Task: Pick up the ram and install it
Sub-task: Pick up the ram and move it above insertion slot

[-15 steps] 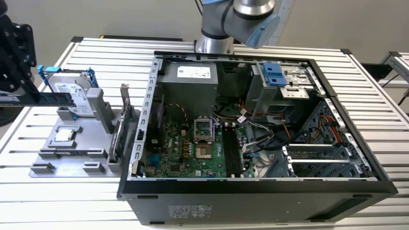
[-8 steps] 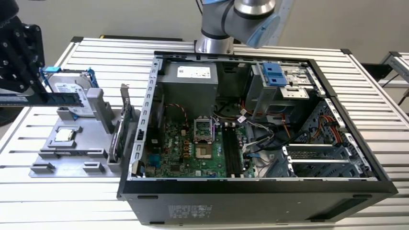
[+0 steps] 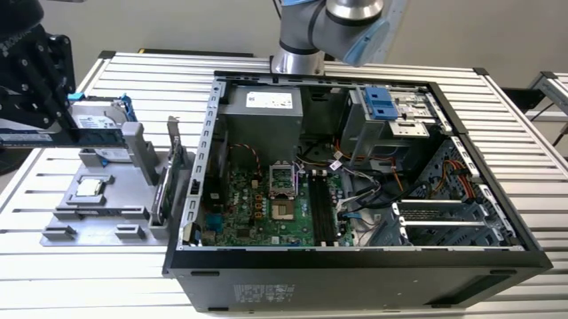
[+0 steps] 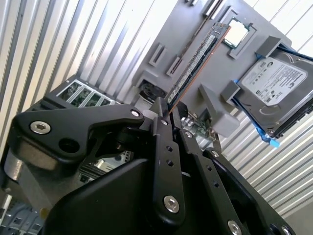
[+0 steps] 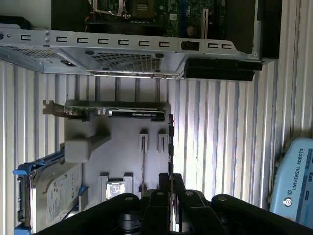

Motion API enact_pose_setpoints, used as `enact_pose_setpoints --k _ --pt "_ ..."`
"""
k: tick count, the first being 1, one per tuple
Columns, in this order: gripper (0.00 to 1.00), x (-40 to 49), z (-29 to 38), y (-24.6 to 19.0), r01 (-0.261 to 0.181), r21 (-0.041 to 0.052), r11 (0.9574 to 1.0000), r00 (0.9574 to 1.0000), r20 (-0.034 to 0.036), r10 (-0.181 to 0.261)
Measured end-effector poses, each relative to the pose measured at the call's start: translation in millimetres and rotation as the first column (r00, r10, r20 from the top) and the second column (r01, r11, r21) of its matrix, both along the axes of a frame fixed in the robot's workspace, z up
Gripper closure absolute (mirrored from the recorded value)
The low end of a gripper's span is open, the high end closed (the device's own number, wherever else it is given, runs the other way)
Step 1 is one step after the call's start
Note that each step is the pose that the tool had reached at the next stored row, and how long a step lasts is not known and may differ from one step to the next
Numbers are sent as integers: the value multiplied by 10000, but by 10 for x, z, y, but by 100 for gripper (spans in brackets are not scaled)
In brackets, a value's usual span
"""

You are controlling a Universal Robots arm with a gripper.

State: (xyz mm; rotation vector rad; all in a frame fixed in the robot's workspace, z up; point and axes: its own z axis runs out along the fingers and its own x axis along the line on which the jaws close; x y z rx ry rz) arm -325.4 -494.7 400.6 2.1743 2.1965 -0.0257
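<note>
The gripper (image 4: 170,115) is clenched on the ram (image 4: 198,58). In the second wrist view, the stick is pinched near its middle between the black fingers (image 4: 161,147), and one end projects away from them over the grey holder (image 4: 195,19). There is no contact between the ram and the holder.

In the exterior view, the ram (image 3: 71,138) is seen at the left edge of the frame. It is held level and edge-up, below the black gripper body and above the rear part of the holder (image 3: 98,219).

The following parts are carried by the holder:
- a hard drive (image 3: 96,123) with blue rails, just behind the ram;
- a square silver processor (image 3: 89,188), lying flat near the middle;
- an expansion card (image 3: 175,159), standing on edge at the side nearest the case.

The open computer case (image 3: 355,259) is laid on its side at the centre and right of the frame, well apart from the ram. The motherboard (image 3: 257,206) is exposed inside it, with the black memory slots (image 3: 321,212) running front to back. Holder and case are supported on a slatted metal table (image 3: 71,279).
</note>
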Motion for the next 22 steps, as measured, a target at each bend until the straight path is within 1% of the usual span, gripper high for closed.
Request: enact_pose_setpoints --k 22 --pt "100 350 0 0 1 0 10000 10000 -14 -1"
